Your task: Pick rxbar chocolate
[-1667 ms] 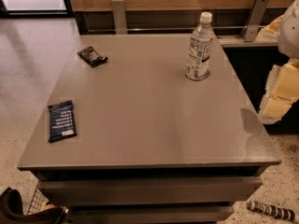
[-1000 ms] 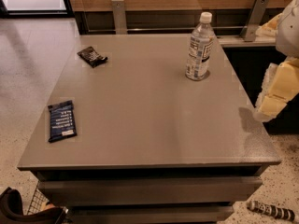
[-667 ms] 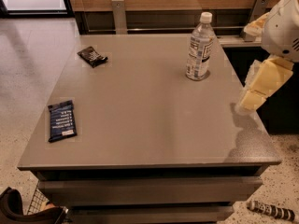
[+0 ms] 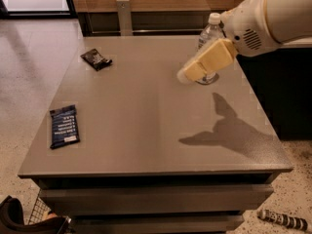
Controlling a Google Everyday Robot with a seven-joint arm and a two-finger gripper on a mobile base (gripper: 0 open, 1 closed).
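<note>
The rxbar chocolate is a small black crinkled wrapper lying flat near the far left corner of the grey table. My gripper hangs above the table's middle right, at the end of the white arm coming in from the upper right. It is well to the right of the black bar and holds nothing that I can see. Its shadow falls on the table at the right.
A larger dark blue bar with white text lies near the table's left front edge. A clear water bottle stands at the back right, partly behind my gripper. A wooden wall runs behind the table. Speckled floor lies to the left.
My arm has swung left from the table's right edge to over the table, in front of the water bottle. The bars and the bottle have not moved.
</note>
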